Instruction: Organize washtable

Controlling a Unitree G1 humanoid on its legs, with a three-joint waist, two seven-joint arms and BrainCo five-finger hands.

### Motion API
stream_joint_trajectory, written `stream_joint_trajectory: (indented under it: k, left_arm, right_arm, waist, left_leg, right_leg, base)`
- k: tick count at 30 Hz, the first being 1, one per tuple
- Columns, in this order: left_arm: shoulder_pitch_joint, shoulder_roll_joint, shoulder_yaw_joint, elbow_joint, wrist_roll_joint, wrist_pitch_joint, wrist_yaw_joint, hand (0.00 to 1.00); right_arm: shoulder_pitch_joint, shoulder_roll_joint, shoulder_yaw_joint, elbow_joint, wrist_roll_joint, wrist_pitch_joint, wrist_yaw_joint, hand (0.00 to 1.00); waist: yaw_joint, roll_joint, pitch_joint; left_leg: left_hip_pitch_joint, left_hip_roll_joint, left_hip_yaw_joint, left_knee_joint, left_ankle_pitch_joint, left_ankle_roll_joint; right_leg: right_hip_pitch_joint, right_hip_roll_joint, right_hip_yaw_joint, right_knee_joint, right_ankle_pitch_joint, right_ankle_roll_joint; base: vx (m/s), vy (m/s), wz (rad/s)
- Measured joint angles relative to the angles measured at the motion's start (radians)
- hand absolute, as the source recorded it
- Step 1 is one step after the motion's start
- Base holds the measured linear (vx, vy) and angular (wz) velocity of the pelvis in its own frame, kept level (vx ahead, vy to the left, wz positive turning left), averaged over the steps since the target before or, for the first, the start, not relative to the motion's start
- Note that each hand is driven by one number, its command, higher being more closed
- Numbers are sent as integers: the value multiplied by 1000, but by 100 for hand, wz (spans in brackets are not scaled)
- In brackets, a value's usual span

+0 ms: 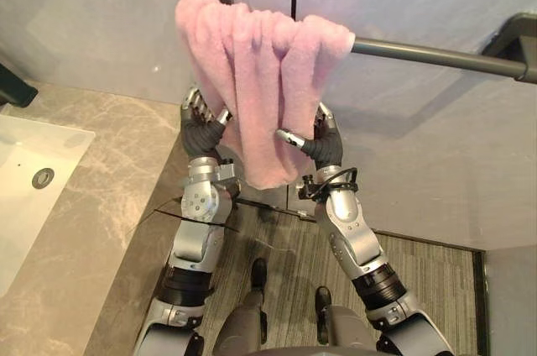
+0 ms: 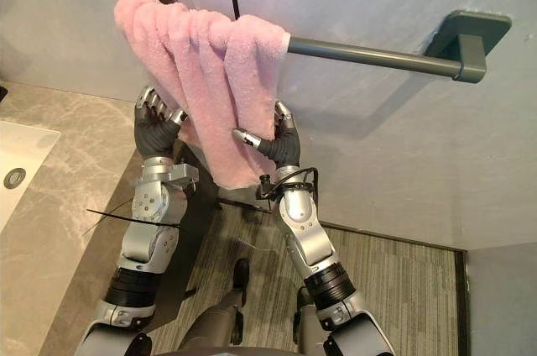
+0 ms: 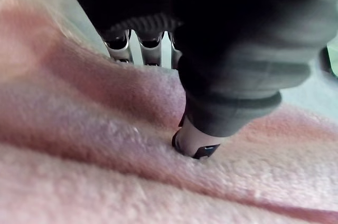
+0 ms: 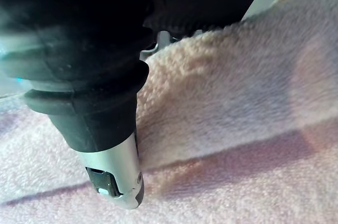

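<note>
2 hands were on the pink towel [image 1: 252, 70], which hung bunched over the left end of the rail [image 1: 436, 55] on the wall. Your left hand [image 1: 201, 128] was starting to close on its left edge, thumb pressed into the pile, fingers behind. Your right hand [image 1: 323, 146] was starting to close on the right edge likewise, thumb across the front. The counter [image 1: 92, 205] and sink [image 1: 25, 180] sat lower left.
</note>
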Motion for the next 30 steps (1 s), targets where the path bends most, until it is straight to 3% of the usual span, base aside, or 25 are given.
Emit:
stream_joint_trajectory:
  k: [6, 11, 17, 20, 26, 27, 30]
  left_arm:
    - [-42, 22, -42, 0, -98, -23, -52, 100]
    - [-43, 24, -36, -1, -96, -39, -42, 100]
    - [-10, 26, 36, -31, -79, -45, -35, 100]
    - [62, 26, 37, -62, -55, -42, -65, 100]
    - [85, 17, 37, -60, -25, -38, -101, 100]
    - [85, 11, 38, -60, -25, -38, -101, 100]
    - [91, 5, 45, -60, -25, -38, -99, 100]
  right_arm:
    - [-1, -3, 0, -16, 1, -2, 0, 100]
    - [5, -32, -34, -30, -3, -16, 6, 100]
    - [82, -83, -163, -66, -41, -21, 29, 100]
    - [134, -111, -211, -117, -62, -22, 69, 100]
    - [178, -109, -243, -120, -82, -40, 97, 100]
    - [183, -103, -243, -118, -81, -41, 97, 0]
    - [185, -101, -250, -93, -80, -57, 104, 0]
  waist:
    - [-6, 0, 0]
    - [-8, 0, 0]
    - [-14, 1, 0]
    - [-33, 1, 0]
    - [-40, 2, 0]
    - [-39, 2, 0]
    - [-37, 4, -1]
  left_leg:
    - [1, -3, 22, 0, 4, 5]
    - [11, -2, 24, 1, 10, 12]
    - [34, 1, 34, -1, 6, 12]
    - [34, 7, 55, -1, 1, 12]
    - [44, 9, 83, -3, 4, 17]
    - [49, 9, 90, -6, 0, 15]
    - [53, 12, 101, -7, -7, 22]
  right_leg:
    - [-7, -3, 19, 2, 0, 1]
    - [3, -2, 21, -5, 1, 1]
    - [37, 8, 33, -59, 26, 1]
    - [41, 11, 56, -89, 47, 7]
    - [56, 13, 91, -138, 84, 16]
    - [62, 14, 98, -145, 89, 16]
    - [70, 16, 102, -161, 93, 12]
  base:
    - [27, -26, -9]
    - [32, -46, -2]
    - [-19, -21, -9]
    - [-18, -5, -21]
    - [-4, -11, -20]
    - [-13, -12, -11]
    - [-15, -24, -7]
